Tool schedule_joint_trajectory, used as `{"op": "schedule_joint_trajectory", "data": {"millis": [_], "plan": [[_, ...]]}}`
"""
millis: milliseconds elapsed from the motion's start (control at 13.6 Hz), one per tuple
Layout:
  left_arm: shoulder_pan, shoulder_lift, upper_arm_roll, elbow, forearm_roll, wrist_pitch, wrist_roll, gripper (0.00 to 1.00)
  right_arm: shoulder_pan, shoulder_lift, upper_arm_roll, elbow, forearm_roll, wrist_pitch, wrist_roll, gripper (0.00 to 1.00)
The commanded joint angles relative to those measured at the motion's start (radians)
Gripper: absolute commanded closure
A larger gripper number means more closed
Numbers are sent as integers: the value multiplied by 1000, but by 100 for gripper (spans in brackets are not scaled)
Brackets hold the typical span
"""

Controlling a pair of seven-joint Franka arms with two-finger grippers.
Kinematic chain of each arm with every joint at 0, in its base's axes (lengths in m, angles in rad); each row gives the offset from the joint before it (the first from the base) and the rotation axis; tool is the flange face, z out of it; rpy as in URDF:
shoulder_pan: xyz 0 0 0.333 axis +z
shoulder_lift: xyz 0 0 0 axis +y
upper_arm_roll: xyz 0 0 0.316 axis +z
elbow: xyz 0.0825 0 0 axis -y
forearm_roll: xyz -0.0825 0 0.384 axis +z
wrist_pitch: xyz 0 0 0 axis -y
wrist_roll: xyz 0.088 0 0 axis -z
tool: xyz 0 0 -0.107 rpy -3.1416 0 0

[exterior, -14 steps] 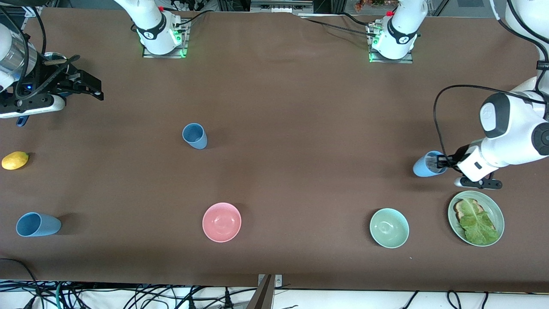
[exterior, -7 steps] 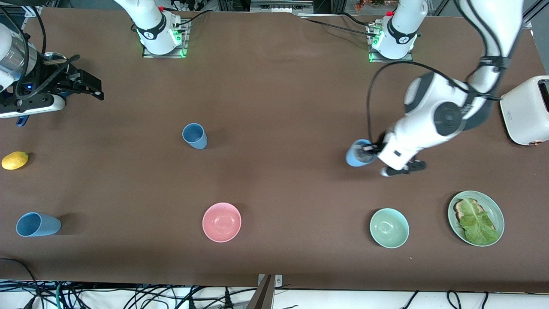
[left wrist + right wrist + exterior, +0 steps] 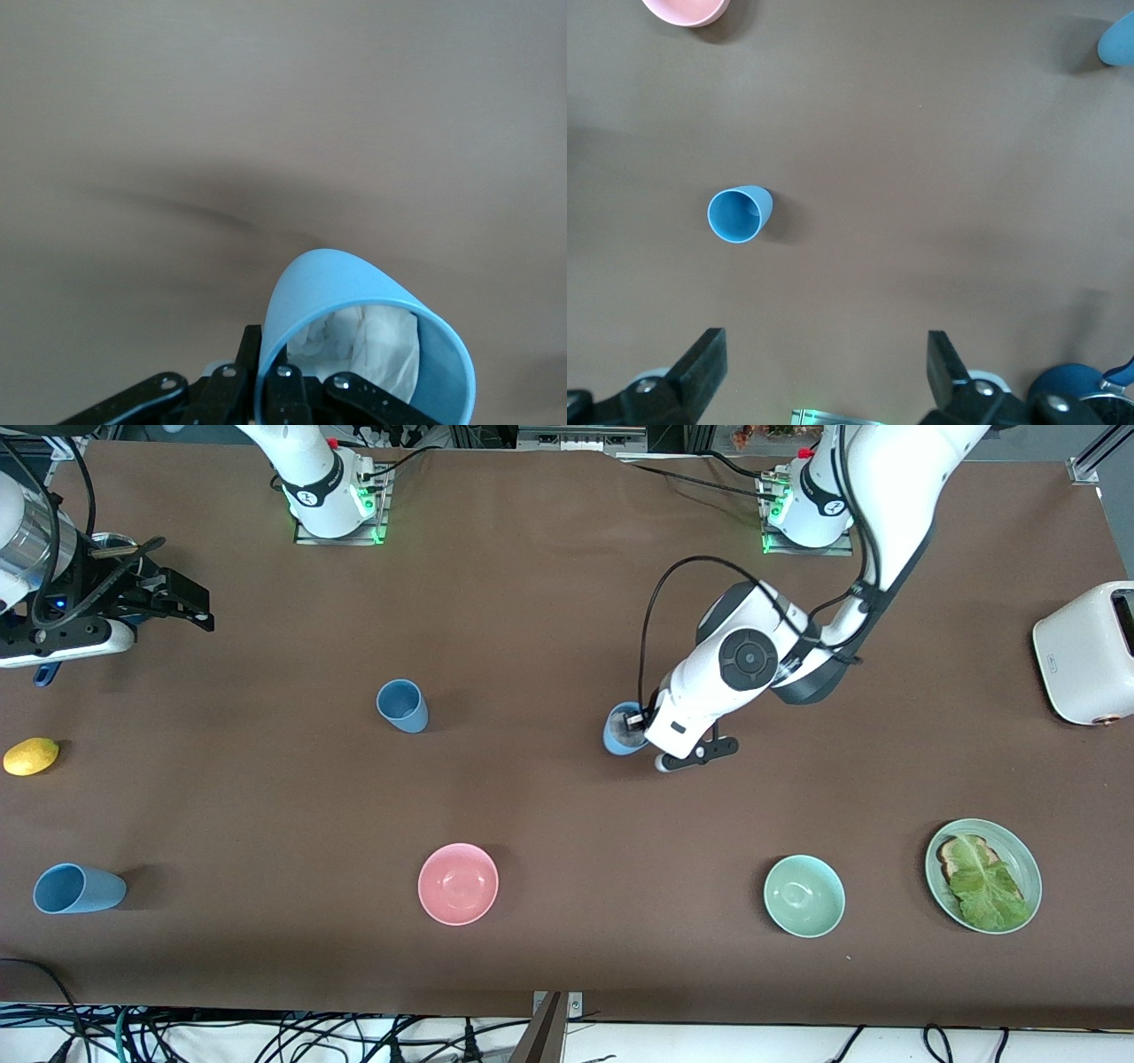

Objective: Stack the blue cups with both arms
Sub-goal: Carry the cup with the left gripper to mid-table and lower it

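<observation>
My left gripper (image 3: 634,726) is shut on the rim of a light-blue cup (image 3: 622,732) and holds it over the middle of the table. In the left wrist view one finger (image 3: 251,356) is outside the cup's (image 3: 341,283) wall and one inside, and white crumpled material lies in the cup. A second blue cup (image 3: 403,706) stands toward the right arm's end; it also shows in the right wrist view (image 3: 740,214). A third blue cup (image 3: 78,888) stands near the front corner at the right arm's end. My right gripper (image 3: 190,607) waits open and empty, with wide-apart fingers (image 3: 700,354).
A yellow lemon (image 3: 31,755) lies at the right arm's end. A pink bowl (image 3: 458,883) and a pale-green bowl (image 3: 803,895) stand near the front edge. A green plate (image 3: 1028,859) with toast and lettuce and a white toaster (image 3: 1085,651) are at the left arm's end.
My left arm has carried the blue cup from the left arm's end of the table toward the middle. The right arm and the other cups have not moved.
</observation>
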Motion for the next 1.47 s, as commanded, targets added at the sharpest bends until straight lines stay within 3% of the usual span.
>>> {"op": "schedule_joint_trajectory", "data": {"millis": [0,366,440,586,953,1392], "plan": [[-70,71,42,50,24,60,-10,100,-2,-29,1,-29,15,11,7,0],[-103,99,51,50,121,84,-6,100,-2,-29,1,-29,15,13,7,0],[-104,99,50,48,125,84,-10,58,-2,-28,1,-29,15,13,7,0],[-103,90,48,48,125,81,-15,0,-2,-26,0,-27,15,26,7,0],[-97,0,25,48,110,10,-20,0,-2,-22,0,-29,15,33,7,0],[-5,-246,25,56,116,-302,19,0,42,20,43,-94,31,152,109,0]]}}
